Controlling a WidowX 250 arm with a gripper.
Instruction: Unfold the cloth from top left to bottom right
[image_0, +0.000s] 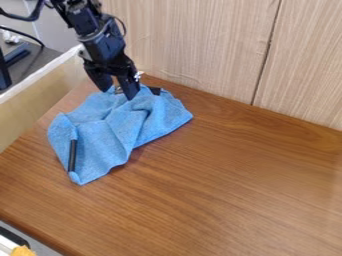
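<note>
Reading the frame as a dial, the blue cloth (110, 132) lies crumpled on the wooden counter (247, 175), between nine and ten o'clock. The pincer (118, 94) hangs over its twelve o'clock edge, its two fingers parted and pointing down at the fabric. It looks released rather than clamped on anything. Taking hold of that upper edge seems to be the step in hand, with the opening-out towards four or five o'clock yet to be done.

The first risk is a bad pinch: if the tips close too high, they may slide off the nap; if too deep, they may gather several layers and drag the whole bundle instead of peeling back one. The ridges running from the pincer towards six o'clock make that second fault likely.

A dark strip (72, 155) sits at the cloth's eight o'clock side and a small black piece (155, 91) at its one o'clock. Either could snag or, if stiff, pull the fabric askew as it turns. The pale board (40, 102) at ten o'clock and the panelled wall (200, 50) beyond leave little room for a backward swing. Letting go too soon could drop the flap into a fresh fold.
</note>
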